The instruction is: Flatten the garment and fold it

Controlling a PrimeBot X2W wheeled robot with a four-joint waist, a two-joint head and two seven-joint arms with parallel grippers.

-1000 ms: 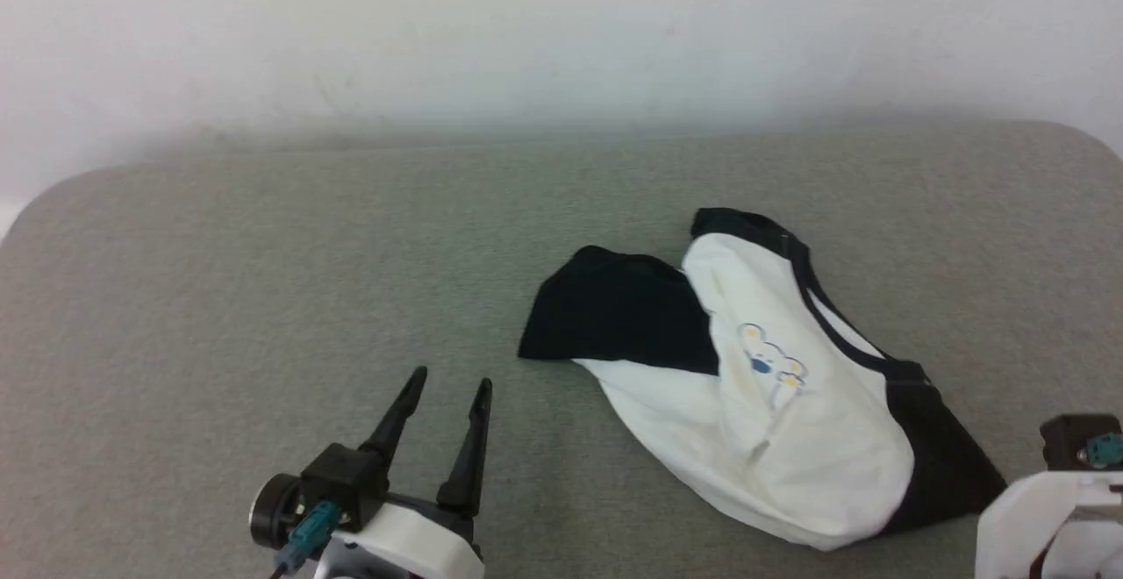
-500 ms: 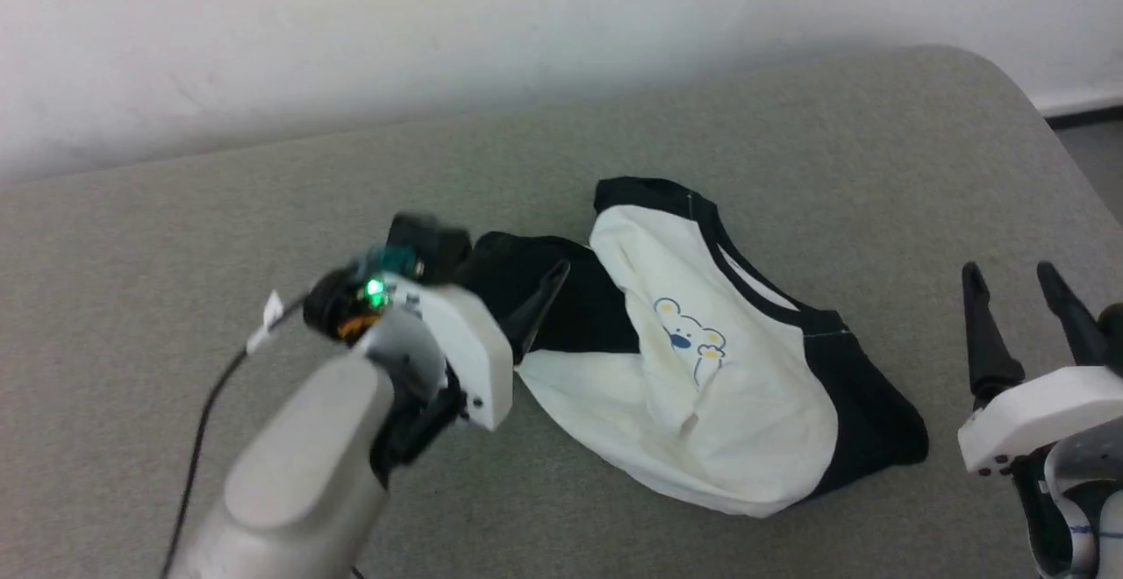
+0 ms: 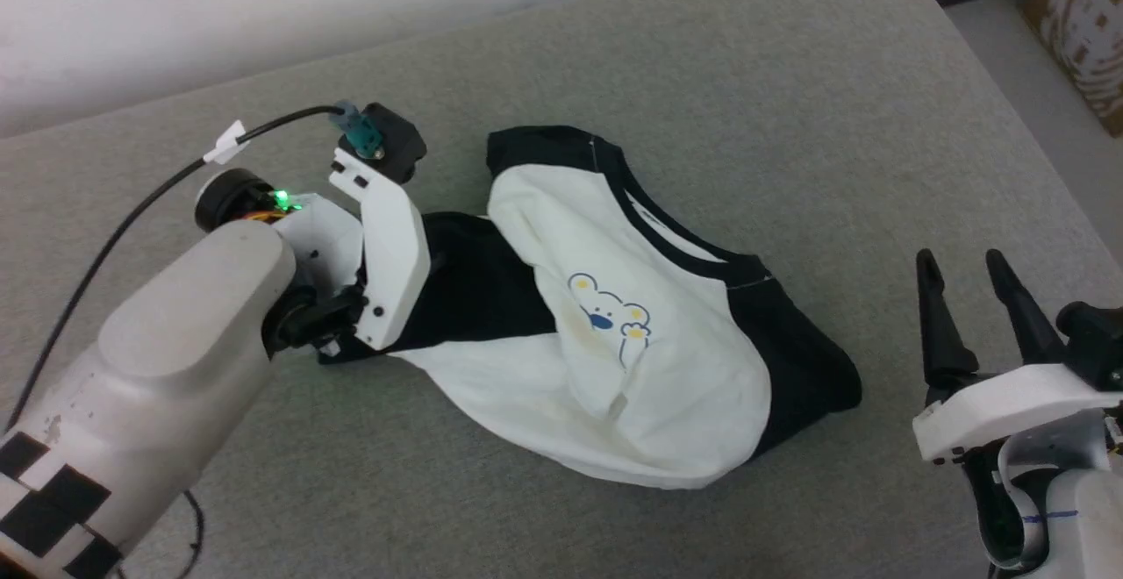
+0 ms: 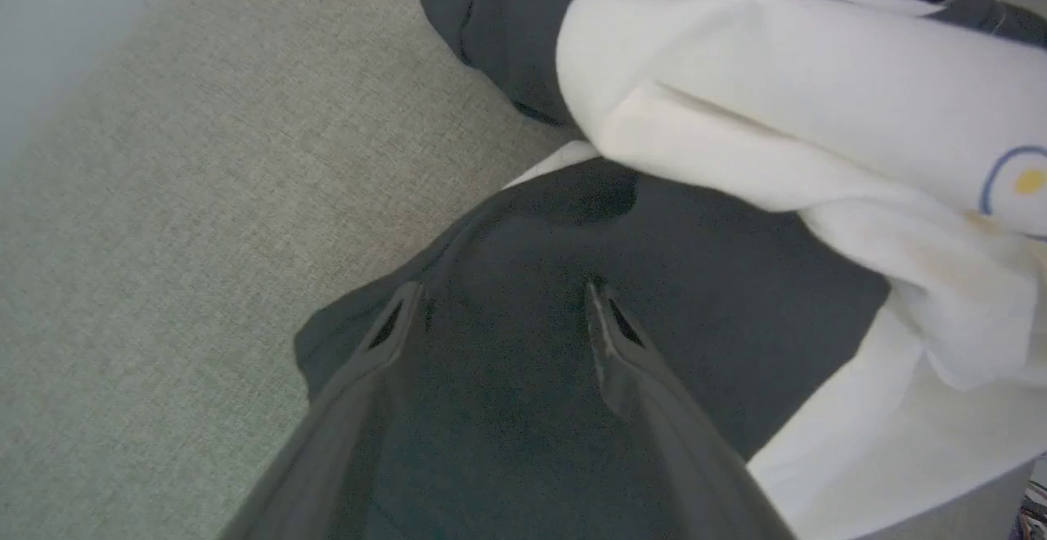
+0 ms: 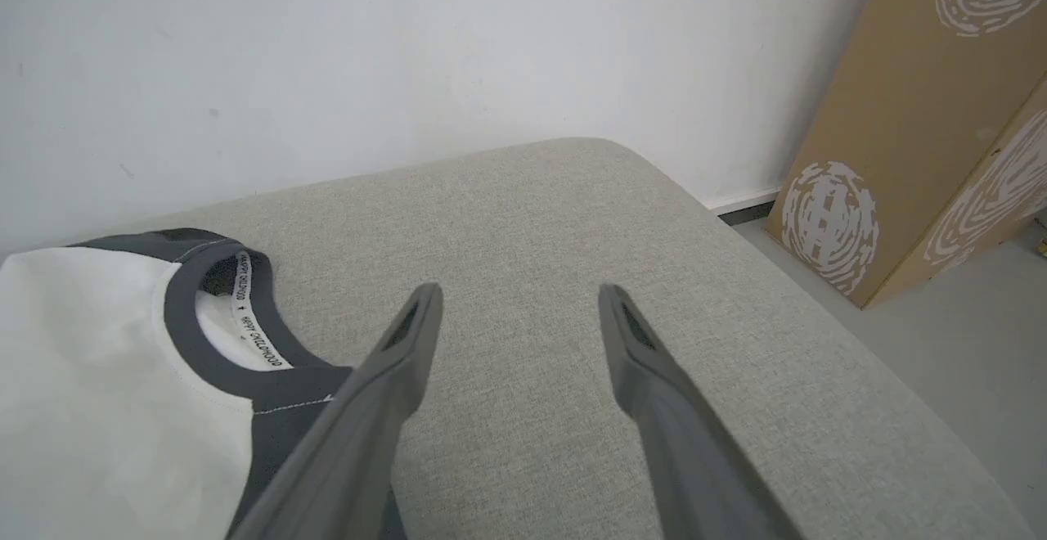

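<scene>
**Head and wrist views, sleeve approach.** The garment (image 3: 649, 386) was seen lying crumpled on the grey padded surface (image 3: 746, 61). In the head view its long axis ran from about 11 o'clock, at the black neck trim, to about 4 o'clock, at the far black sleeve. The near black sleeve (image 4: 720, 270) was spread toward 9 o'clock from the white body.

The left gripper (image 4: 501, 303) was the nearer one and was placed directly over this near sleeve. In the left wrist view the dark cloth was seen beneath and between its fingers, with the white body at 1 to 3 o'clock. Its fingers were held moderately apart and nothing was pinched between them. Whether the tips were touching the cloth could not be told.

The right gripper (image 3: 961, 263) was held over bare surface at 3 o'clock of the garment, near but apart. Its fingers were spread and empty, and the neck trim was seen at 9 o'clock in its wrist view. A cardboard box (image 5: 900, 114) was seen beyond the surface's edge.

Compared with one second earlier, the left gripper had been carried from its rest position, well clear of the garment, onto the sleeve. The head camera had been turned meanwhile, and the garment's shift across the picture was judged to come from that. Its lay appeared unchanged. The coming move was judged to be a closing on the sleeve, to draw it out toward 9 o'clock.
</scene>
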